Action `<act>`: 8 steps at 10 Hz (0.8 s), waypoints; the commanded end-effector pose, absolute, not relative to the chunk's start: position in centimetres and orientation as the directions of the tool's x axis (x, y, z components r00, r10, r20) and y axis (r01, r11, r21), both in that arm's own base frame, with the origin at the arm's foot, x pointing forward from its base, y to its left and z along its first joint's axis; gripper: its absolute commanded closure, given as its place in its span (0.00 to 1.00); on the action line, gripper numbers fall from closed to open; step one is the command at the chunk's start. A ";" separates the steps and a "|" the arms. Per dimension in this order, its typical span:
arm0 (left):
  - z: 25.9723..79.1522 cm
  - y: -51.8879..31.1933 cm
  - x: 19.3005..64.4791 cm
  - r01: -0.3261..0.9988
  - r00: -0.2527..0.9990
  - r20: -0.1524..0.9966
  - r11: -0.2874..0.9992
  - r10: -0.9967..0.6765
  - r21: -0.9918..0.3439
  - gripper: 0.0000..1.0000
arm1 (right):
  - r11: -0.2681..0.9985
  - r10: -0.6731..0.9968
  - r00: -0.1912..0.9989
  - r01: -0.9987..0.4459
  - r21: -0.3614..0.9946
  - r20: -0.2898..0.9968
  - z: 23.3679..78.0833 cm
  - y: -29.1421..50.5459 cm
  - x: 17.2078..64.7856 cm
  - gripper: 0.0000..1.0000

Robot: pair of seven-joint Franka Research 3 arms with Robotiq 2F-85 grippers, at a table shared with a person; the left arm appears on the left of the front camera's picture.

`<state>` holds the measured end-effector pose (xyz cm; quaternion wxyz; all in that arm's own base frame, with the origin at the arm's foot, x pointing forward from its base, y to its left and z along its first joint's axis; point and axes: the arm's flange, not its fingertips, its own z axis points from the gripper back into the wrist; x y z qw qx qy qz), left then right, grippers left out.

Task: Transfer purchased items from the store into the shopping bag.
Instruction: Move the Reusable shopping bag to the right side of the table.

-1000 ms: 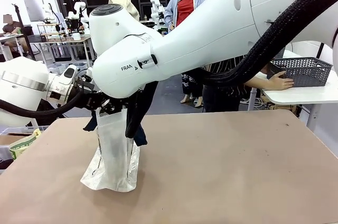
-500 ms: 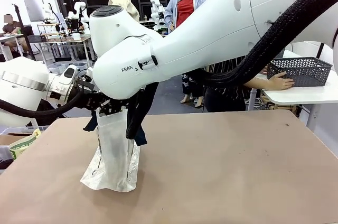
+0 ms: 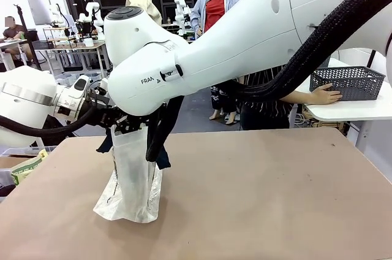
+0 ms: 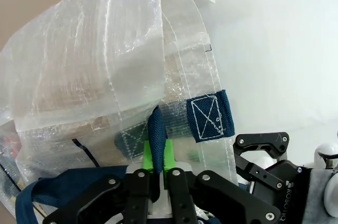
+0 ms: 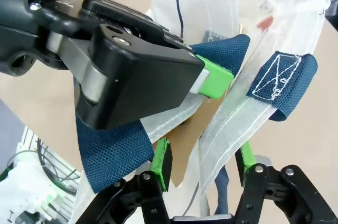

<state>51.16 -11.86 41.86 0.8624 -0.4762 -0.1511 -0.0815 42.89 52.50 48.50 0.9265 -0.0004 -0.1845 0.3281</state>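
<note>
Shopping bag (image 3: 130,180) upright on counter (image 3: 257,198), left of middle, near robot's side. Both arms meet above bag mouth. Basket (image 3: 347,82) on side table (image 3: 355,110), far right, behind counter; person's hand (image 3: 323,95) against basket.

shopping bag (image 4: 100,76): translucent white woven plastic, faintly glossy and crinkled, just ahead of the left gripper's pads
strap handle (image 4: 157,139): navy woven cloth webbing, matt, white cross-stitching, pinched between the left gripper's fingers
left gripper (image 4: 157,163): black matt plastic with metal screws
pads (image 5: 160,160): bright green, smooth, rubbery
table (image 3: 275,198): matt brown, smooth
basket (image 3: 348,82): black lattice plastic, far off
</note>
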 end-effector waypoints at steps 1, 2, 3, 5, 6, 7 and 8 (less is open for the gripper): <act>42.0 -11.7 51.1 0.292 0.942 0.336 0.538 -0.017 -0.791 0.41 | 0.797 0.588 0.726 -0.596 -0.101 0.357 47.7 51.9 42.3 0.39; 42.0 -11.8 51.0 0.296 0.940 0.340 0.534 -0.017 -0.792 0.39 | 0.796 0.589 0.725 -0.597 -0.100 0.357 47.7 51.9 42.3 0.39; 41.9 -11.9 50.9 0.302 0.940 0.340 0.525 -0.026 -0.796 0.39 | 0.796 0.588 0.726 -0.597 -0.100 0.357 47.6 52.0 42.3 0.39; 41.9 -12.1 50.9 0.304 0.941 0.338 0.522 -0.031 -0.797 0.39 | 0.796 0.589 0.725 -0.598 -0.100 0.357 47.6 52.0 42.3 0.39; 41.9 -12.1 50.9 0.304 0.940 0.339 0.522 -0.030 -0.797 0.39 | 0.795 0.589 0.725 -0.598 -0.099 0.357 47.6 52.1 42.3 0.39; 41.9 -12.2 50.8 0.305 0.941 0.338 0.521 -0.035 -0.797 0.39 | 0.795 0.590 0.724 -0.599 -0.099 0.356 47.5 52.1 42.3 0.39; 41.9 -12.4 50.8 0.306 0.942 0.334 0.521 -0.041 -0.797 0.39 | 0.794 0.591 0.725 -0.599 -0.099 0.354 47.5 52.3 42.4 0.39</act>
